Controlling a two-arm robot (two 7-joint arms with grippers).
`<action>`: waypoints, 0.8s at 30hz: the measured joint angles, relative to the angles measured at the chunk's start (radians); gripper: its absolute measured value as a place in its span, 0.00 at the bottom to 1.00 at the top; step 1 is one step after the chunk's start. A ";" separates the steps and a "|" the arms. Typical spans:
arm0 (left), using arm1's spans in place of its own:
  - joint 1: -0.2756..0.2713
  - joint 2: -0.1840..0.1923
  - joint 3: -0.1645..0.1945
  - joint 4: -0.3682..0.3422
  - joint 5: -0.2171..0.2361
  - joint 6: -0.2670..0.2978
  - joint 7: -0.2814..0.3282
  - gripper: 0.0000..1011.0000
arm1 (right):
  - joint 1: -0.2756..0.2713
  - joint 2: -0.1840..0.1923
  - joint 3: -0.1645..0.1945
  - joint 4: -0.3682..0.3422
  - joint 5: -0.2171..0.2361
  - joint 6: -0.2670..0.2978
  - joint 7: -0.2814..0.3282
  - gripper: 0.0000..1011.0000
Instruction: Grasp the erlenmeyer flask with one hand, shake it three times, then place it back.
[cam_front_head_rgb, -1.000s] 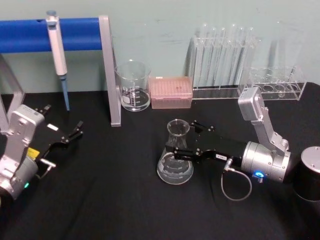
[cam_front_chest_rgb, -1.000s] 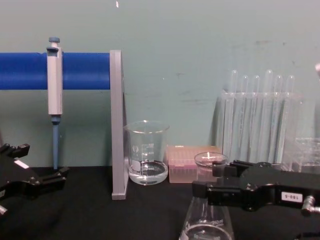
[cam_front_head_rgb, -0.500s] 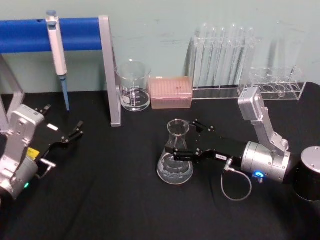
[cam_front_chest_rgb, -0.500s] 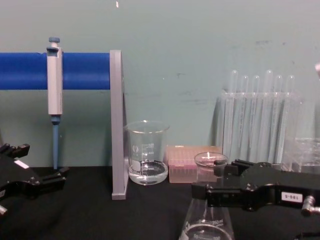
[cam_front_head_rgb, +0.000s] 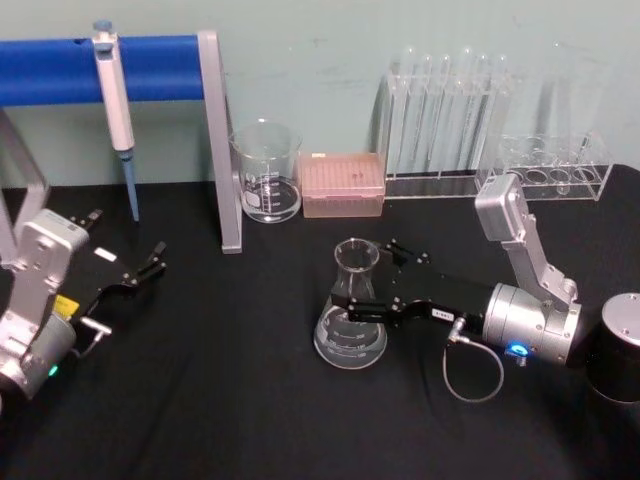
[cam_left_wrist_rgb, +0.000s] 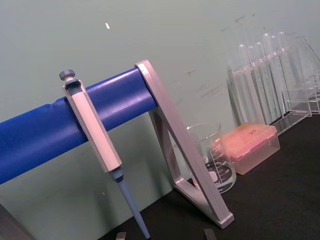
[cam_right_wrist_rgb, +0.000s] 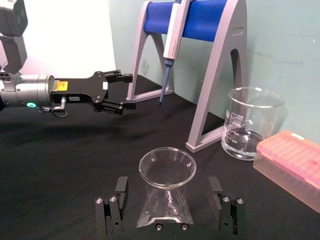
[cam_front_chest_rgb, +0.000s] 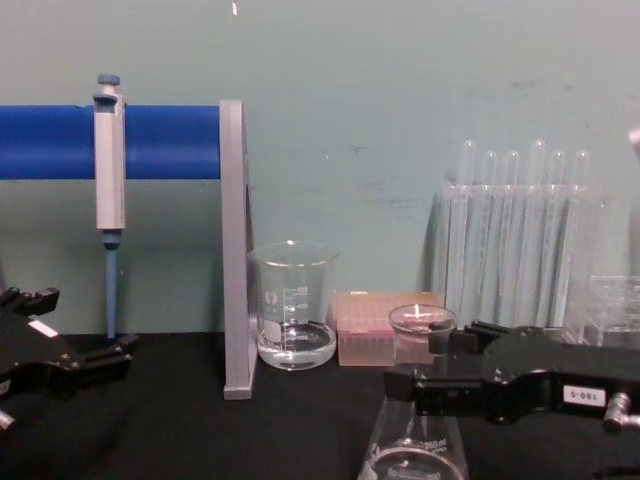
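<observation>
Little is changing from a second ago: the right gripper (cam_front_head_rgb: 372, 284) is staying around the neck of the erlenmeyer flask (cam_front_head_rgb: 350, 335), and in the chest view it is perhaps sitting a tiny bit lower than before, though that shift is too small to be sure of. The flask is standing in the same spot, upright on the black table (cam_front_head_rgb: 230, 400), in front of the beaker (cam_front_head_rgb: 266, 170) and well apart from it. In the right wrist view the jaws are standing wide, one on each side of the neck, with a gap showing between each finger and the glass, so nothing is being squeezed anymore. That means the flask has likely been let go, and backing the gripper away is waiting to happen. The flask is looking clear and clean, with a round flared rim, a thin neck, a wide bottom and white marks on its side. The left gripper (cam_front_head_rgb: 140, 272) is resting off to the left with its jaws spread.
</observation>
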 joint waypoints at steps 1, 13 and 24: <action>0.000 0.000 0.000 0.000 0.000 0.000 0.000 0.99 | 0.000 0.001 0.000 -0.001 -0.001 0.003 -0.002 0.99; 0.000 0.000 0.000 0.000 0.000 0.000 0.000 0.99 | -0.010 0.036 -0.006 -0.045 -0.008 0.062 -0.006 0.99; 0.000 0.000 0.000 0.000 0.000 0.000 0.000 0.99 | -0.073 0.131 0.026 -0.148 0.046 0.140 -0.011 0.99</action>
